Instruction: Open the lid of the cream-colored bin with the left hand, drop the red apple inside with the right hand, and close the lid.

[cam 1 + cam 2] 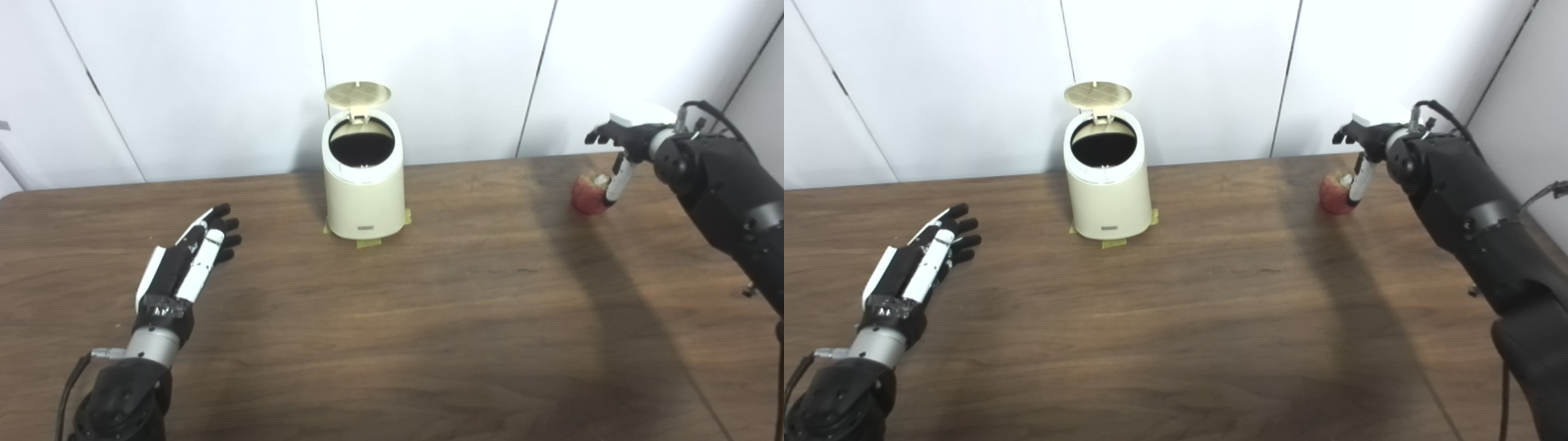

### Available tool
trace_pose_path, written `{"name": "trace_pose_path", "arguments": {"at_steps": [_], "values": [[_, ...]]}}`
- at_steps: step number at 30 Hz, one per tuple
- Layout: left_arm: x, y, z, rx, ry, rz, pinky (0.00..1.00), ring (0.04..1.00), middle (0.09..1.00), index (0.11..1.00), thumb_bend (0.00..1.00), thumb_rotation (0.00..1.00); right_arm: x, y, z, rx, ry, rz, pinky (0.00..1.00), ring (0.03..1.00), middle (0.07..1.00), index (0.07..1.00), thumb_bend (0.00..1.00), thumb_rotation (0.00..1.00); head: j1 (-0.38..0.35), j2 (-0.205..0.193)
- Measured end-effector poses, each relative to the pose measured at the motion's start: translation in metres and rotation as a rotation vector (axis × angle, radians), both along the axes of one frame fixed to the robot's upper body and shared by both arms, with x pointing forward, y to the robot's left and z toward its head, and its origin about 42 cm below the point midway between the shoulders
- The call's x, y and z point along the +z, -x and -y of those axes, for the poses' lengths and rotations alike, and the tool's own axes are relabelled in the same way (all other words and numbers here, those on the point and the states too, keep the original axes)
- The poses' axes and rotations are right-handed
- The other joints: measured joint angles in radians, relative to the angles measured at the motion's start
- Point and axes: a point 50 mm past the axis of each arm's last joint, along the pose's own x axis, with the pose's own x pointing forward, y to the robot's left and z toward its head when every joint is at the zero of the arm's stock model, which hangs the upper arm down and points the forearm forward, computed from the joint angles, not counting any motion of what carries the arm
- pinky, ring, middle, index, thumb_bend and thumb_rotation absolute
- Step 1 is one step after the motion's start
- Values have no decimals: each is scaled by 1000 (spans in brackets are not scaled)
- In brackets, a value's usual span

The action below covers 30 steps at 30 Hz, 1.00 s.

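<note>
Round red apple [589,195] on the brown wooden table [429,306], far right of the lid-up cream-colored plastic bin [364,202]; right hand [618,144] spread above it, left hand [190,257] released; likely firm, smooth, moderately heavy—grasp around its widest girth.

We see a cream bin [364,184] with a grid-patterned lid [358,93], a red apple [589,195], a dark brown wood-grain table [429,318], and black-and-white hands [190,257].
</note>
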Motion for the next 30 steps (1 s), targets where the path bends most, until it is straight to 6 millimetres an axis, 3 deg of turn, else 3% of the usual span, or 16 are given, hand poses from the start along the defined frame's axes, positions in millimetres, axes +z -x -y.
{"name": "trace_pose_path", "arguments": {"at_steps": [6, 14, 18, 21, 30], "values": [[3, 1, -3, 3, -9, 10, 857, 834, 876, 917, 420, 778, -12, -3, -1, -14, -3, -2, 644, 823, 862, 814, 868, 129, -2, 11], [4, 1, -6, -5, -21, 8, 892, 840, 868, 918, 413, 769, -27, -5, -1, -8, -13, -33, 583, 733, 781, 814, 879, 142, -3, 14], [4, 1, -5, -6, -20, 8, 838, 836, 865, 914, 414, 760, -30, -6, 1, -17, -17, -38, 624, 768, 814, 822, 890, 156, -3, 18], [4, 1, -5, -7, -22, 8, 884, 833, 862, 913, 417, 771, -33, -6, 0, -14, -17, -35, 657, 793, 835, 826, 891, 173, -2, 20], [4, 1, -5, -7, -18, 8, 871, 830, 862, 916, 432, 743, -38, -7, -4, -14, -42, -43, 669, 793, 831, 800, 847, 141, -3, 26]]}}
